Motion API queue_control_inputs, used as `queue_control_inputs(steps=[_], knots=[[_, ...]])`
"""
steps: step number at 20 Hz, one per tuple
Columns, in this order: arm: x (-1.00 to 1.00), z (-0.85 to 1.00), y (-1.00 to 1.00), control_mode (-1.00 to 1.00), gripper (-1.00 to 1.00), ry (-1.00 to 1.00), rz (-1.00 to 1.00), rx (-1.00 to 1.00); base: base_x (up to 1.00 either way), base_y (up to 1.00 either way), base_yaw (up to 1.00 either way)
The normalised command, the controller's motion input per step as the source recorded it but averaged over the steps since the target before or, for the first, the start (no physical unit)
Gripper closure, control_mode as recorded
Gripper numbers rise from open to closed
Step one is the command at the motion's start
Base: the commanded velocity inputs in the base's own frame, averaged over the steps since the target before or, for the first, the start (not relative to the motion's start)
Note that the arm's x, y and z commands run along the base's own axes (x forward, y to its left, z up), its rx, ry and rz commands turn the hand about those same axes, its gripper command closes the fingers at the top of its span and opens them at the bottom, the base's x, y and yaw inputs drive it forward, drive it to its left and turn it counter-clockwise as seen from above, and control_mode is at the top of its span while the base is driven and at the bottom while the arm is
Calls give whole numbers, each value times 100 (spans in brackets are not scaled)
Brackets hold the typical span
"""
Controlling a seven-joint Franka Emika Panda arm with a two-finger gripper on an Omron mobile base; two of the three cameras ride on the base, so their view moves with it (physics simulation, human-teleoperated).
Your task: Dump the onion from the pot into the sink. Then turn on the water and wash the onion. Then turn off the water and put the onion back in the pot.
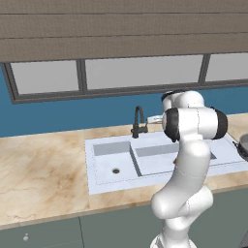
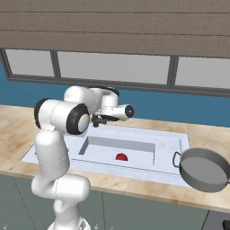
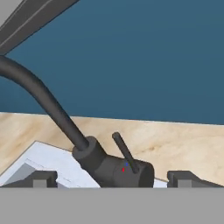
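The red-purple onion (image 2: 121, 157) lies on the floor of the sink's larger right basin. The white sink (image 1: 112, 156) is set in the marble counter. The grey pot (image 2: 204, 168) rests on the counter right of the sink. My gripper (image 3: 114, 179) is open, with its two fingertips (image 3: 41, 179) spread wide on either side of the dark faucet base (image 3: 113, 168). The thin lever (image 3: 124, 152) sticks up from that base, just ahead of the hand. No water stream shows below the gooseneck faucet (image 1: 139, 122).
A blue wall and a window (image 1: 140, 71) run behind the counter. My own arm (image 1: 186, 160) covers part of the right basin in the left base view. The counter (image 1: 43, 169) stretches left of the sink.
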Motion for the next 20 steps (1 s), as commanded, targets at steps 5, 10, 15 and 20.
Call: queue_control_inputs(steps=[5,10,15,20], knots=[[37,-20,4,-100,-100,0,0,1,0,0,0],[30,-23,13,-100,-100,2,0,0,0,0,0],[33,-19,13,-100,-100,1,0,0,0,0,0],[34,-19,6,-100,-100,2,0,0,0,0,0]])
